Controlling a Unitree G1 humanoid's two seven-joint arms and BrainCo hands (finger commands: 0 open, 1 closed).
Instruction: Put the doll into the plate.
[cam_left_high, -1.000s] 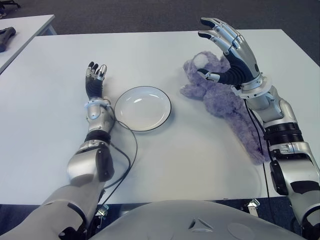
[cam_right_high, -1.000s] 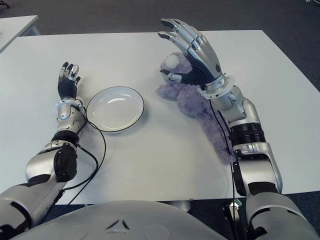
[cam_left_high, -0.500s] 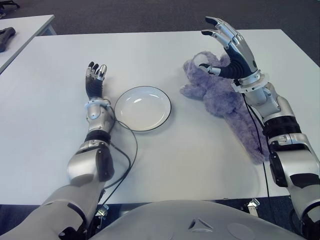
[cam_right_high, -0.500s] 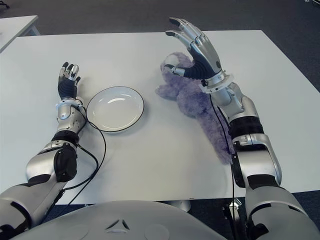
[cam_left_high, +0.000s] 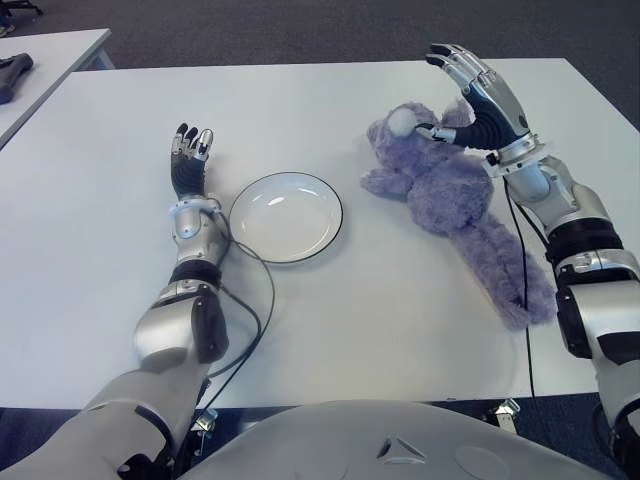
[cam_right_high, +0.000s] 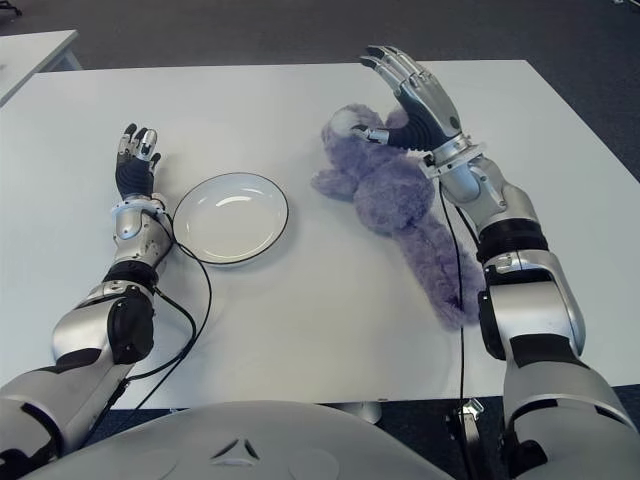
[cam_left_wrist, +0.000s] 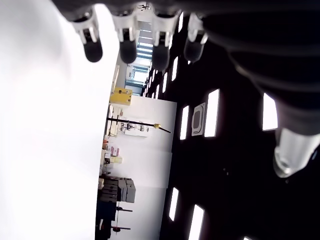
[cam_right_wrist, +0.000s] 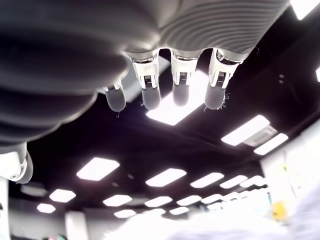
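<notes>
A fluffy purple doll (cam_left_high: 440, 195) lies on the white table (cam_left_high: 380, 300), right of centre, its long body stretching toward the front right. Left of it sits a round white plate (cam_left_high: 286, 217) with a dark rim, holding nothing. My right hand (cam_left_high: 470, 95) hovers palm facing left over the far right part of the doll, fingers spread, thumb tip close to the doll's white nose; it holds nothing. In the right wrist view its fingertips (cam_right_wrist: 180, 92) point at ceiling lights. My left hand (cam_left_high: 188, 150) shows just left of the plate, fingers straight and holding nothing.
A second white table (cam_left_high: 50, 55) stands at the far left with a dark object (cam_left_high: 12, 72) on it. A black cable (cam_left_high: 258, 300) loops from my left forearm past the plate's near edge. Dark carpet lies beyond the table's far edge.
My right hand has swung to the right and farther back, from above the doll's middle to its far right side, staying open. The doll, the plate and my left hand have not moved.
</notes>
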